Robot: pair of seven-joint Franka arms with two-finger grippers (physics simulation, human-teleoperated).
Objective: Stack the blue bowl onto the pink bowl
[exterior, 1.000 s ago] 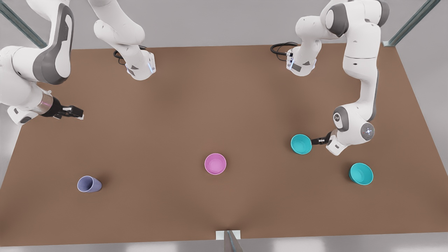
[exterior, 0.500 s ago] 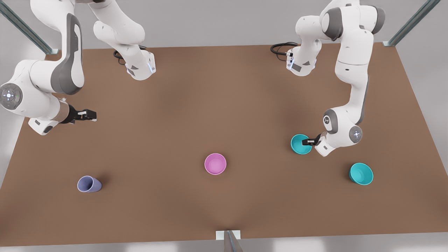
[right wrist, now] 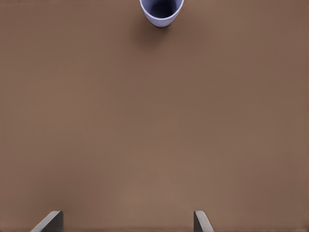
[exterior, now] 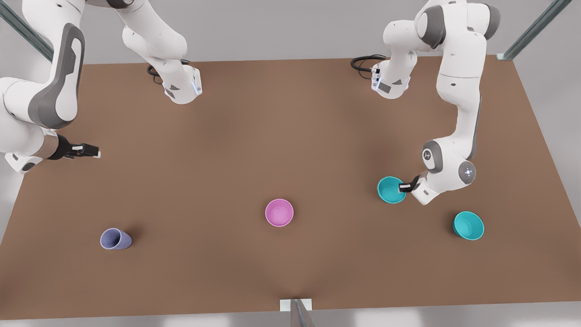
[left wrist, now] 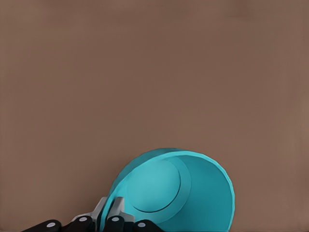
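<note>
The blue bowl stands on the table toward the front view's right. My left gripper reaches it from the right and is shut on its near rim. In the left wrist view the blue bowl shows its inside, and the left gripper has one finger on each side of the wall. The pink bowl sits upright near the table's middle front, well apart from both grippers. My right gripper hovers open at the front view's far left, holding nothing; the right wrist view shows both of its fingertips.
A second teal bowl sits to the front right of the held one. A lavender-grey cup stands at the front left. Both arm bases are mounted at the back of the brown table.
My left gripper advanced onto the blue bowl's rim and closed on it; the bowl shifted slightly. The right arm swung toward the table's middle, then back toward the front view's left.
</note>
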